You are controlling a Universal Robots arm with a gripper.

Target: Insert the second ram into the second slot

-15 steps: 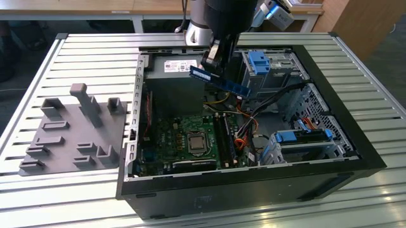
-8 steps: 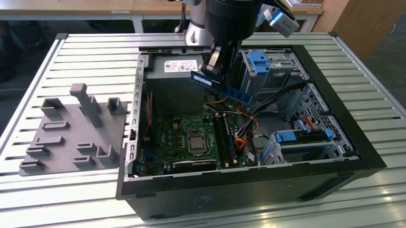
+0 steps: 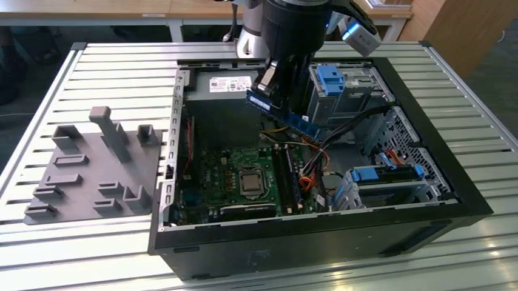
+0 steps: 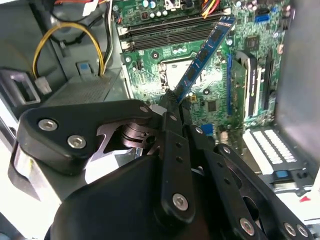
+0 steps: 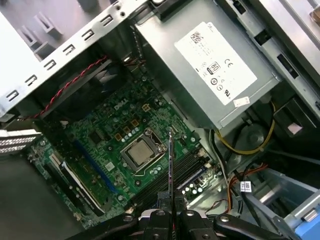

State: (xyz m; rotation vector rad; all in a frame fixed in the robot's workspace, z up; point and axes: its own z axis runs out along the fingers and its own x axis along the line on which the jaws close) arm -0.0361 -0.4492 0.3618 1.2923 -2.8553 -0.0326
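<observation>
My gripper (image 3: 273, 96) hangs over the open computer case (image 3: 453, 182), shut on the second ram (image 3: 285, 115), a long dark-blue stick held tilted above the motherboard (image 3: 218, 176). In the second wrist view the ram (image 4: 202, 55) sticks out from the gripper (image 4: 172, 102) over the processor socket (image 4: 176, 70), well apart from the board. The first wrist view shows the ram (image 5: 170, 165) edge-on above the gripper (image 5: 170, 214). The dark memory slots (image 3: 287, 176) (image 4: 165, 34) (image 5: 187, 172) lie beside the socket; I cannot tell which is the second slot.
The power supply (image 3: 227, 85) fills the case's far corner, with yellow and orange cables (image 3: 312, 151) beside the slots. Bright-blue drive brackets (image 3: 332, 79) (image 3: 389, 174) stand on the exterior view's right. A grey fixture plate (image 3: 89, 170) lies outside the case on the slatted table.
</observation>
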